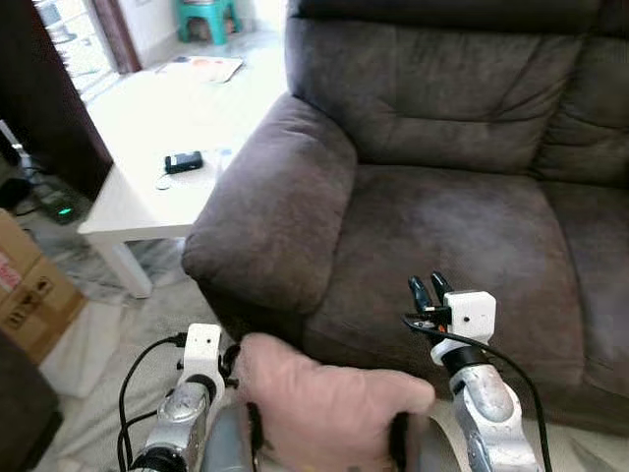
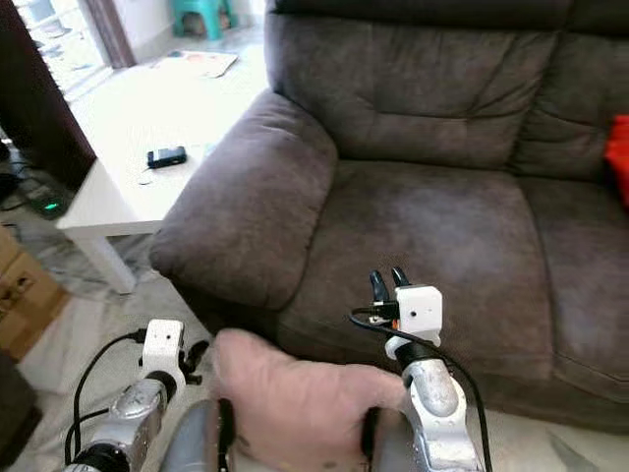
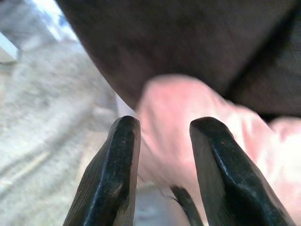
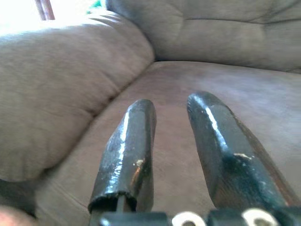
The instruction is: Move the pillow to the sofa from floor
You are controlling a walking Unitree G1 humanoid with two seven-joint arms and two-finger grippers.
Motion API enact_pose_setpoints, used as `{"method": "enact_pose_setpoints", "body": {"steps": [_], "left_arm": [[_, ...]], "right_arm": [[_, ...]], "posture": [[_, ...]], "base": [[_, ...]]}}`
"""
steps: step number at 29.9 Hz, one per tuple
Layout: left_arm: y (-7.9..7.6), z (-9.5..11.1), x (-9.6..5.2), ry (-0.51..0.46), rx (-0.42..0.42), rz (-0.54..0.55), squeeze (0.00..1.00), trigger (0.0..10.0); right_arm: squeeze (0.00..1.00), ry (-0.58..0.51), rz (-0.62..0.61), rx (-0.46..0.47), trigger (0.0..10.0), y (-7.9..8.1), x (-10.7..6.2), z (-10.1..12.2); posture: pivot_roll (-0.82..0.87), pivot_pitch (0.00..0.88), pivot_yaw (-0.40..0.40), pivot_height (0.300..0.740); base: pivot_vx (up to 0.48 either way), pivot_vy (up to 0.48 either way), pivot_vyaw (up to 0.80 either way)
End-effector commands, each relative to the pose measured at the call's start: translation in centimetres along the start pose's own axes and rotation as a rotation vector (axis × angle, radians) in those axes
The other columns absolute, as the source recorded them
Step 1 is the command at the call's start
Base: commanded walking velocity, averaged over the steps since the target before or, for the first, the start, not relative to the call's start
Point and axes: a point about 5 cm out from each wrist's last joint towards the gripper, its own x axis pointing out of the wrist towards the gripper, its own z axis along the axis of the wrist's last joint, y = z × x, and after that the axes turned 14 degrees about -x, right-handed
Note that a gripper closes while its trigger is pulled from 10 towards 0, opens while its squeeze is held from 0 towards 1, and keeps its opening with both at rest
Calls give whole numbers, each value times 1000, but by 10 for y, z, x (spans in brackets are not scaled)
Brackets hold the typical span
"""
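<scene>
So there was one soft pink pillow [image 1: 324,403] squeezed between both forearms, low in front of the brown suede-like sofa [image 1: 462,197]. Right tool [image 1: 427,291] was narrowly parted and empty over the seat; left tool [image 3: 164,155] was slightly parted beside the pillow. One white tabletop [image 1: 147,147] carried one black phone [image 1: 183,161].

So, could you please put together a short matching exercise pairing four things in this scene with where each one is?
Things:
1. pink pillow
2. right gripper
3. small black device
4. cardboard box

Places:
A. on the white side table
B. on the floor at the robot's far left
C. raised in front of the sofa seat
D. pressed between the robot's two forearms, low in front of the sofa

Pairs: 1-D, 2-C, 3-A, 4-B
</scene>
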Motion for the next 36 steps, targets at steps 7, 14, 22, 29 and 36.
{"method": "enact_pose_setpoints", "body": {"steps": [7, 14, 22, 29, 36], "left_arm": [[10, -9, -1, 88, 23, 32, 0, 10000], [7, -7, 1, 100, 24, 20, 0, 10000], [4, -8, 1, 86, 5, 12, 0, 10000], [2, -8, 1, 77, 1, 12, 0, 10000], [3, -6, 2, 70, -15, 25, 1000, 10000]], "right_arm": [[0, 18, 10, 3, 10000, 1, -1, -2], [0, 19, 7, 2, 10000, -1, -1, -1], [0, 25, 3, 7, 10000, 0, 0, -1], [0, 28, 2, 9, 10000, 1, 0, -1], [0, 31, 2, 10, 10000, 1, 0, -1]], "posture": [[-30, 91, 16, 568], [-32, 95, 11, 568], [-33, 99, 10, 568], [-30, 102, 11, 568], [-29, 104, 13, 568]], "base": [[0, 0, 0], [0, 0, 0], [0, 0, 0], [0, 0, 0], [0, 0, 0]]}}
